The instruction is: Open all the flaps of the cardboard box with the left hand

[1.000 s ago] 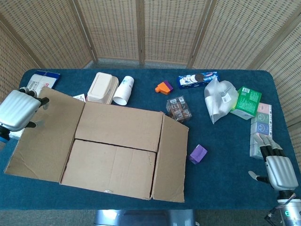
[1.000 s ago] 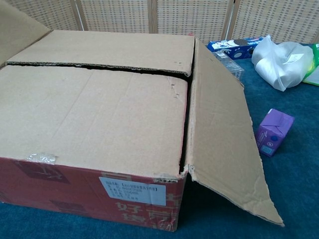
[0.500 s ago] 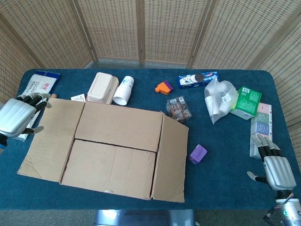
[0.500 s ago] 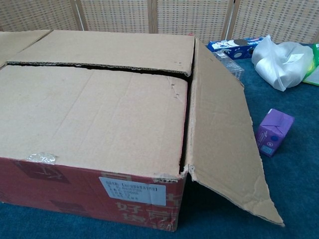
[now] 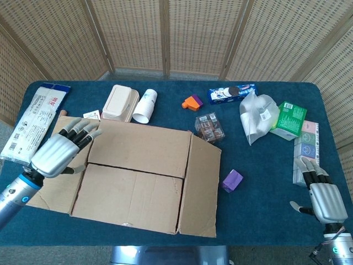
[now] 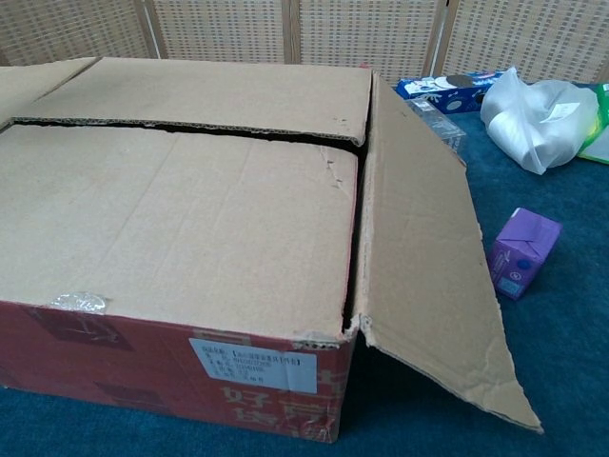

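— What changed? 
— Your left hand (image 5: 59,152) (fingers spread, empty) swung inward over the folded-out side flap (image 5: 54,182) of the cardboard box (image 5: 138,176) mid-table.
— Meaning? 
— Two inner flaps remain closed.

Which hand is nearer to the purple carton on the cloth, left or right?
Right. The right hand sits at the table's near right corner, just past the purple carton. The left hand hovers over the cardboard box's left-side open flap.
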You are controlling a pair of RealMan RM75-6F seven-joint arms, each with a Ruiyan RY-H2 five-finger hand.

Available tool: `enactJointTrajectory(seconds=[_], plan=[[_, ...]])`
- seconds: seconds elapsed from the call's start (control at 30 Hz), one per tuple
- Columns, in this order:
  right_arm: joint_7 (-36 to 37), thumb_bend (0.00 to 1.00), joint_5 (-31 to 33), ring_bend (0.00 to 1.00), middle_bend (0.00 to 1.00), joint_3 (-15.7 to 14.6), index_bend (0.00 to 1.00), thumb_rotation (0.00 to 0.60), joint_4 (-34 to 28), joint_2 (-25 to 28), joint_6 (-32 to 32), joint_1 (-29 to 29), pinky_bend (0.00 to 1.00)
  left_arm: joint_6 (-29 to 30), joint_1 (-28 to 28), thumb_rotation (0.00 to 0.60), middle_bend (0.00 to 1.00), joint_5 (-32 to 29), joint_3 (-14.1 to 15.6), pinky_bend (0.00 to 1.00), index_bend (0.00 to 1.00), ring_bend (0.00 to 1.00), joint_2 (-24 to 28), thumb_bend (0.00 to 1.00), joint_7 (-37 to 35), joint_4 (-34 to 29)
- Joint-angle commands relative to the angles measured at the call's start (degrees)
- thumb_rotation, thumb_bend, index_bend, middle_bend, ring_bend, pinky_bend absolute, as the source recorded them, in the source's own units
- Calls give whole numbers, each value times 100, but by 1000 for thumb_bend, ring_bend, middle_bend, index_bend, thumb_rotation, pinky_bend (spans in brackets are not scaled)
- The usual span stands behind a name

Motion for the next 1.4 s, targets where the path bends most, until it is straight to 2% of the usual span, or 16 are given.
enactJointTrajectory(seconds=[0.03, 0.27, 0.5, 0.83, 1.0, 1.4], plan=[[41, 0, 12, 0, 0, 8, 0, 600, -3, 17, 2, -2, 150, -128, -86, 600, 0, -28, -6, 59, 64, 0, -313, 165, 260, -74], [141, 0, 23, 0, 0, 23, 0, 600, 8, 45, 6, -2, 151, 7, -133, 600, 0, 57, -57, 77, 9, 0, -815, 164, 540, 72], [215, 0, 26, 0, 0, 31, 0, 600, 14, 71, 4, 0, 150, 8, -190, 600, 0, -86, -138, 82, 0, 0, -1167, 164, 883, 252], [206, 0, 19, 0, 0, 24, 0, 600, 23, 62, -7, 6, 151, 22, -231, 600, 0, -295, -224, 86, 0, 0, -1350, 165, 1087, 466], [228, 0, -13, 0, 0, 16, 0, 600, 13, 71, 9, 3, 151, 16, -201, 600, 0, -299, -123, 88, 0, 0, -1474, 165, 956, 567], [272, 0, -13, 0, 0, 11, 0, 600, 9, 84, -9, 9, 151, 160, -127, 600, 0, -115, 20, 89, 0, 0, -1405, 165, 775, 760]])
